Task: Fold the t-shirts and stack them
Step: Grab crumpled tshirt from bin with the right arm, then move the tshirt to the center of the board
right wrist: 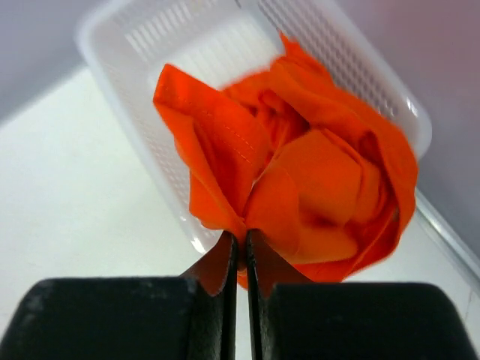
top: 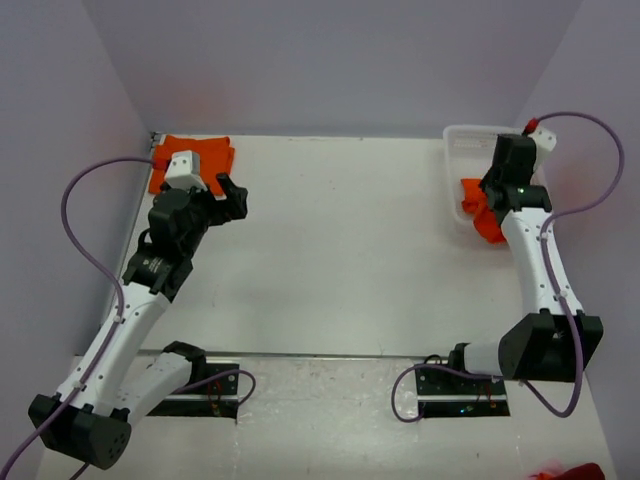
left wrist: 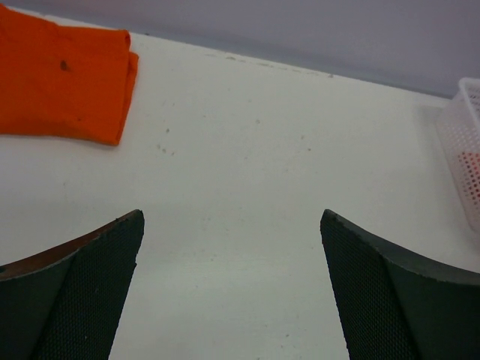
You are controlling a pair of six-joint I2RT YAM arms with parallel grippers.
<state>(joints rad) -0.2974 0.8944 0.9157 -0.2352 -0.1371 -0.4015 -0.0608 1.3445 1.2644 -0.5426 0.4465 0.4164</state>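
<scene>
Right jaws pinch a crumpled t-shirt — by the basket.

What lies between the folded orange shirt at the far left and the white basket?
Only bare white tabletop separates the folded shirt from the basket. The top external view shows this, and the left wrist view agrees.

Bare table between folded shirt and basket (right)

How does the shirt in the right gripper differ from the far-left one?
The crumpled t-shirt is a bunched wad; the folded t-shirt is flat and squared. The crumpled one is pinched by the right gripper at the basket; the folded one lies free on the table, apart from the open left gripper. Both are bright orange.
</scene>
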